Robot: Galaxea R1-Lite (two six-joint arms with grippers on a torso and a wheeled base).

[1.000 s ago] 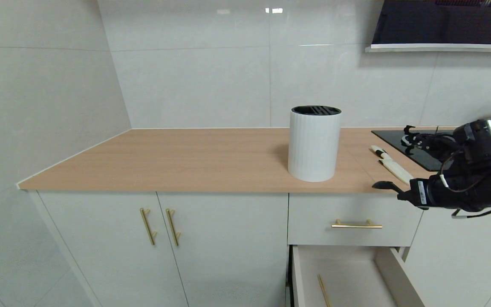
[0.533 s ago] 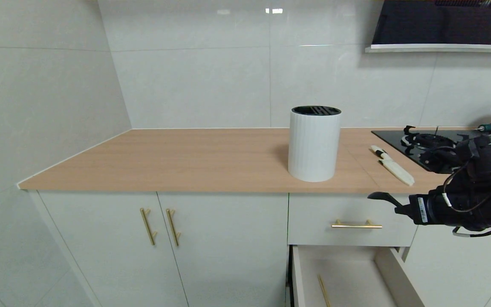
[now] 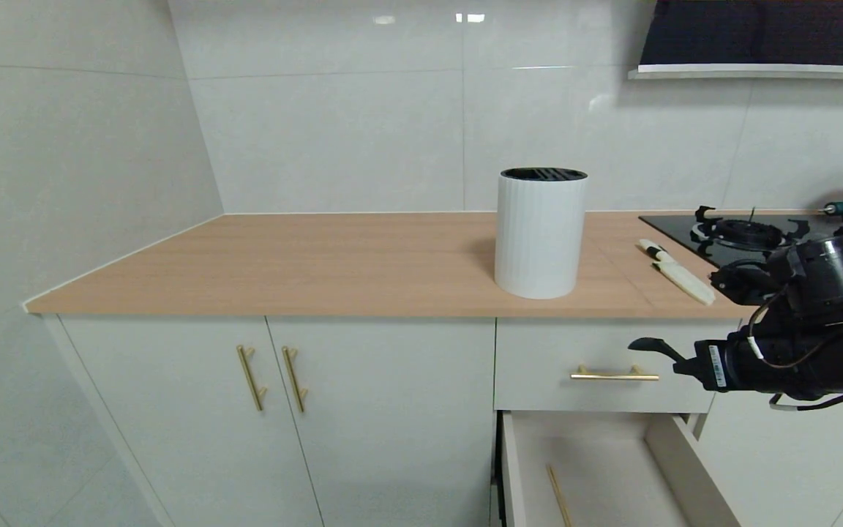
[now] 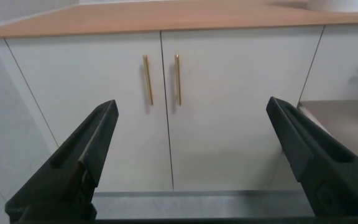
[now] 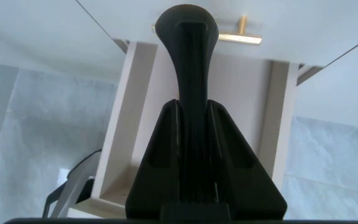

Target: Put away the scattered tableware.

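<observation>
Judging by its looks, the knife (image 3: 674,275) should be light and stiff, with a smooth cream blade that may slide under a careless pinch. It lies flat on the counter (image 3: 334,267), between the white holder (image 3: 541,234) and the stove (image 3: 747,238), blade tip near the front edge and handle pointing back toward the wall. Lying so flat, the blade offers little to get under. The thicker handle looks the better place to grip, taken across its width from above. If the blade is ceramic, as its colour suggests, it could chip if dropped.

A thin stick (image 3: 558,495), probably a chopstick, lies in the open lower drawer (image 3: 685,472).

The right gripper (image 3: 648,342) hangs in front of the cabinets, below the counter edge and above that drawer. Its jaws are closed on a black spoon-like utensil, which sticks out beyond them. It touches neither knife nor drawer.

The left gripper (image 4: 191,155) faces the cupboard doors (image 4: 166,93), its jaws spread wide and empty.
</observation>
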